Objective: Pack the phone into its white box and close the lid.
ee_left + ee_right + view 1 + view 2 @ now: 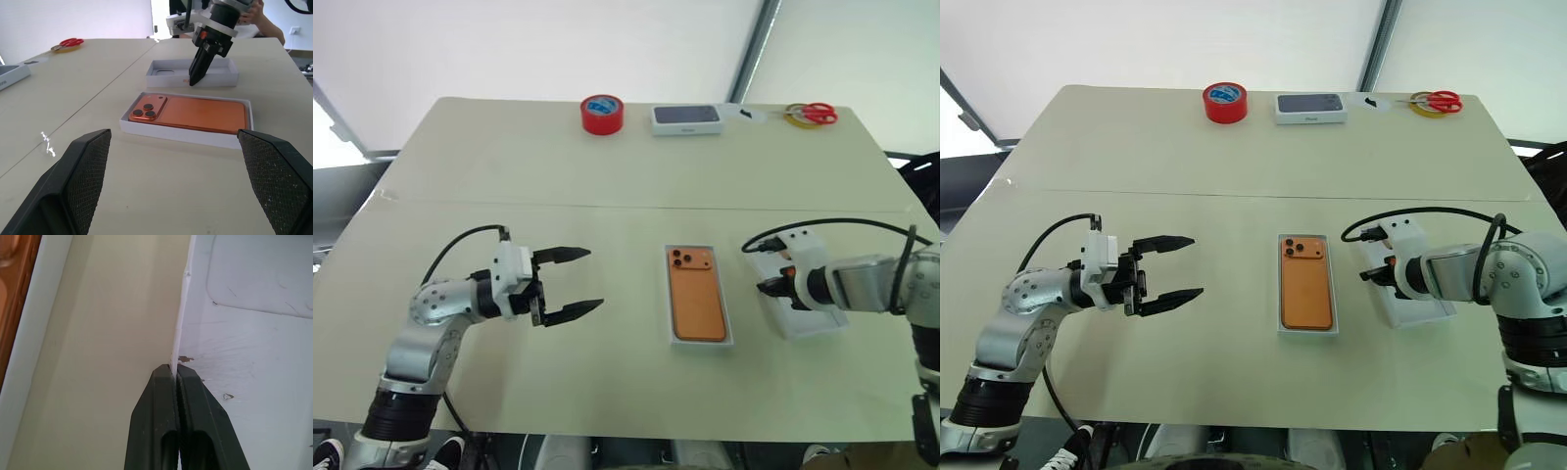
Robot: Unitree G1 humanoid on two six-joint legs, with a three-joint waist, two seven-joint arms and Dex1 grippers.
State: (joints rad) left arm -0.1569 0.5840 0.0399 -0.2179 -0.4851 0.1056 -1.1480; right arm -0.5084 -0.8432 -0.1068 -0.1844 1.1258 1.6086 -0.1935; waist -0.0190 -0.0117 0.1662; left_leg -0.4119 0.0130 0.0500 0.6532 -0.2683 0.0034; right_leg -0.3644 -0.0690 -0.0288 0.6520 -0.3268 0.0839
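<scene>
Fingers of your right gripper (177,374) pinch the lid's (215,76) left wall; your left gripper (570,283) fingers gape empty. Your phone (695,292) lies inside the white box (728,323) on the surface (607,196).

Head pair: both look from high up, forward and down over the table (607,176), far enough to take in its whole top; the two share almost the same scene.
Left wrist: sits low near the tabletop, looking level between the left gripper (181,181) fingers across to the phone (190,113) in the white box (181,134), with the lid (215,78) and right gripper (193,81) beyond.
Right wrist: very close, looking down along the right gripper's pinched fingers at the lid's wall.
Shared: phone, box, lid.
</scene>
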